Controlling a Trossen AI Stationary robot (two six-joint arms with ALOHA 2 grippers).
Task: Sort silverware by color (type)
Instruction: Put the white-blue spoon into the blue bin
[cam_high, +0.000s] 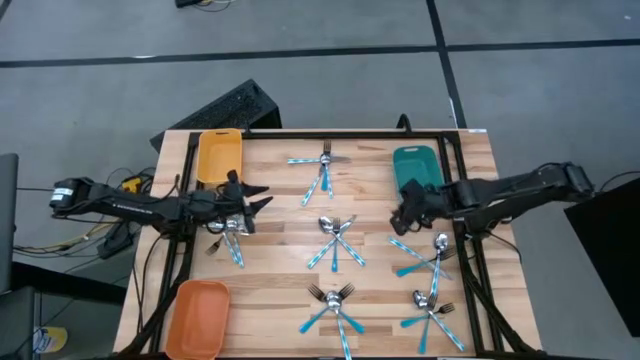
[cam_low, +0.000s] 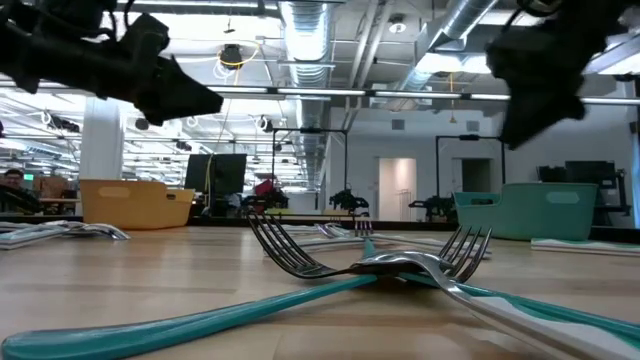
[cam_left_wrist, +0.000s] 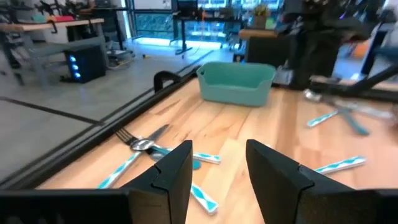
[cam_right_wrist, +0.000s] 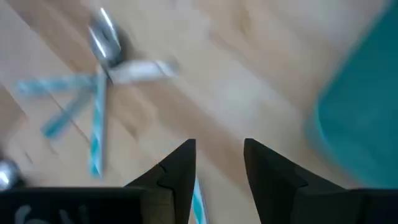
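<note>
Silverware with silver heads and light-blue handles lies on the wooden table in several small crossed heaps: far middle (cam_high: 323, 170), centre (cam_high: 335, 242), near middle (cam_high: 335, 305), and two on the right (cam_high: 428, 256) (cam_high: 432, 312). One more heap (cam_high: 230, 242) lies just below my left gripper (cam_high: 255, 203), which stands open (cam_left_wrist: 219, 149) above the table's left part, holding nothing. My right gripper (cam_high: 400, 217) hangs open (cam_right_wrist: 219, 146) beside the teal tray (cam_high: 416, 168), tipped downward over bare wood, with a heap (cam_right_wrist: 99, 81) ahead of it. Forks (cam_low: 370, 262) fill the low view's foreground.
A yellow tray (cam_high: 220, 156) stands at the far left and an orange tray (cam_high: 198, 318) at the near left. A black frame (cam_high: 330, 134) runs along the table's far edge and sides. Bare wood lies between the heaps.
</note>
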